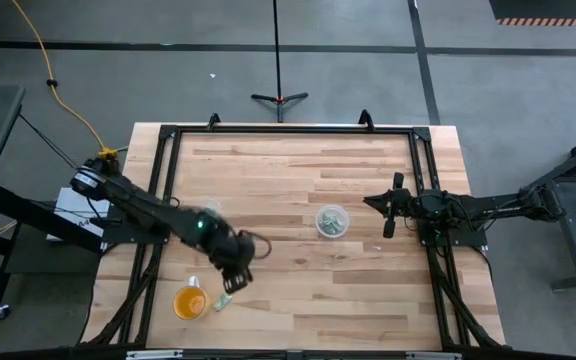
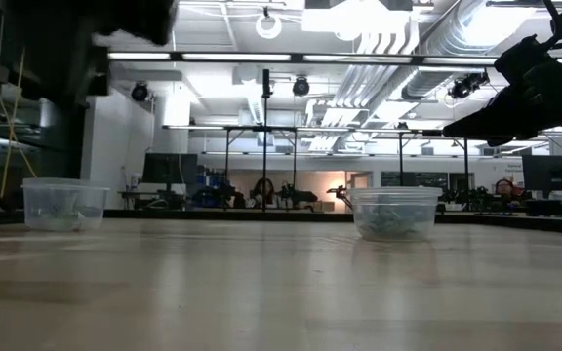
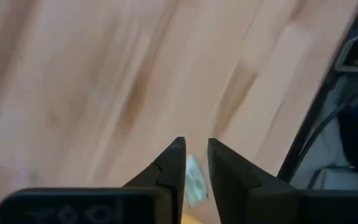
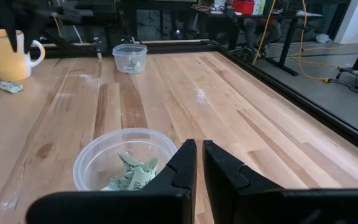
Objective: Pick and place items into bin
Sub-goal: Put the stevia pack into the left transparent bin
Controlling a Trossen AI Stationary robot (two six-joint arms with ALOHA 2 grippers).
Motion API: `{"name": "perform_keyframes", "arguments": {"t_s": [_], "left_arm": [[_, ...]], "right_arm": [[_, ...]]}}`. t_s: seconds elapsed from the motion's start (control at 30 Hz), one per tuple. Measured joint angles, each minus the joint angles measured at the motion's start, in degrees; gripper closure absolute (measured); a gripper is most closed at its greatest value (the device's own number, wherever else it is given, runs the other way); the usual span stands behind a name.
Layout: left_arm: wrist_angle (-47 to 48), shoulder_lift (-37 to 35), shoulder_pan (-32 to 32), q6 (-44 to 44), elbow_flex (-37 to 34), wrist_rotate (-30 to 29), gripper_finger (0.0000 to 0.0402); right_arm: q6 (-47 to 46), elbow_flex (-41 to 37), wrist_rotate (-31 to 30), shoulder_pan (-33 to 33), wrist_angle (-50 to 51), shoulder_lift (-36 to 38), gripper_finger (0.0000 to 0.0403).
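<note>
One pale green-and-silvery scrap (image 1: 223, 300) lies on the wood beside the orange cup (image 1: 190, 301); the right wrist view shows the scrap (image 4: 9, 87) flat on the table next to the cup (image 4: 6, 53). My left gripper (image 1: 234, 283) hovers well above it, its fingers a narrow gap apart. In the blurred left wrist view (image 3: 196, 154) the scrap (image 3: 194, 180) shows through that gap. More scraps lie in the clear bin (image 1: 332, 222) at the table's middle. My right gripper (image 1: 389, 216) waits shut to the right of that bin (image 4: 98, 163).
A second clear tub (image 4: 129, 57) stands toward the table's left (image 2: 61, 205), with a few scraps in it. Black frame rails (image 1: 164, 180) run along the table's left, far and right sides. Bare wood (image 1: 348, 300) lies between the scrap beside the cup and the right rail.
</note>
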State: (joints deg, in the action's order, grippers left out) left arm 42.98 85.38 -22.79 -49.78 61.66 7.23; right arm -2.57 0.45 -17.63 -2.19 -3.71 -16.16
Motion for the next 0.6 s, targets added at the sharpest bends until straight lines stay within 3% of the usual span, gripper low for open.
{"name": "perform_keyframes", "arguments": {"t_s": [0.2,0.4,0.5,0.6], "left_arm": [[0.91,4.09,-6.27,-14.52,-0.07,2.81,0.0340],[-2.35,7.73,-8.07,-20.29,-0.06,8.87,0.0376],[-3.76,8.74,-8.88,-20.54,-0.06,10.04,0.0362],[-4.78,9.65,-9.48,-18.95,-0.09,10.30,0.0317]], "right_arm": [[0.01,0.01,-0.04,0.00,-0.18,-0.26,0.0384],[0.00,0.00,0.00,0.01,-0.17,-0.78,0.0385],[0.01,0.00,0.00,0.01,-0.17,-1.05,0.0382],[0.00,0.00,0.00,-0.01,-0.17,-1.12,0.0383]]}}
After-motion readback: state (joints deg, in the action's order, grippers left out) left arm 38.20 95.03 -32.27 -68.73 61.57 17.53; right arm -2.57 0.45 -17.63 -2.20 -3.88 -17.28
